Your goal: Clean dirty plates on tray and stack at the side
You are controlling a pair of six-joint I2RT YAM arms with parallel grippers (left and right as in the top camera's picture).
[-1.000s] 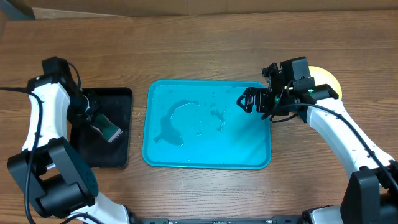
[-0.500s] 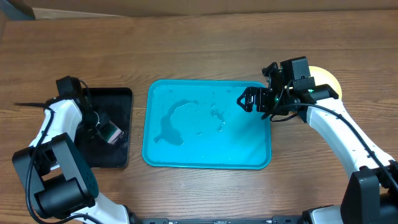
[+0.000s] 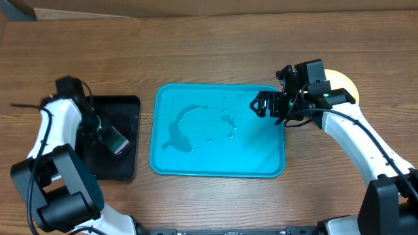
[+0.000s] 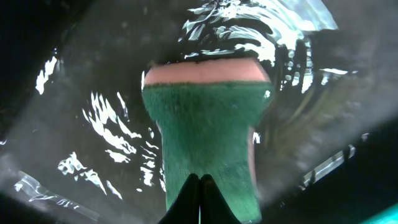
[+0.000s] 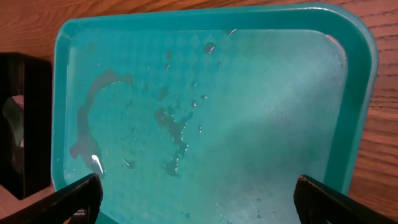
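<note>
The turquoise tray (image 3: 219,166) lies mid-table, wet with puddles and carrying no plates; it fills the right wrist view (image 5: 354,93). A pale yellow plate (image 3: 345,81) sits on the table to the tray's right, mostly hidden behind the right arm. My right gripper (image 3: 266,104) hovers open over the tray's right end, fingers far apart (image 5: 199,202) with nothing between them. My left gripper (image 3: 103,130) is over the black tray. Its jaws are shut tip to tip (image 4: 200,186) just above a green-and-pink sponge (image 4: 205,118), (image 3: 118,140) lying in the water there.
The black tray (image 3: 127,108) left of the turquoise one holds shallow water (image 4: 93,74); its edge shows in the right wrist view (image 5: 25,124). Bare wooden table (image 3: 209,52) surrounds both trays.
My left gripper's jaws have closed together and its arm has shifted a little over the black tray. The sponge stays in the tray. The right arm has not moved.
</note>
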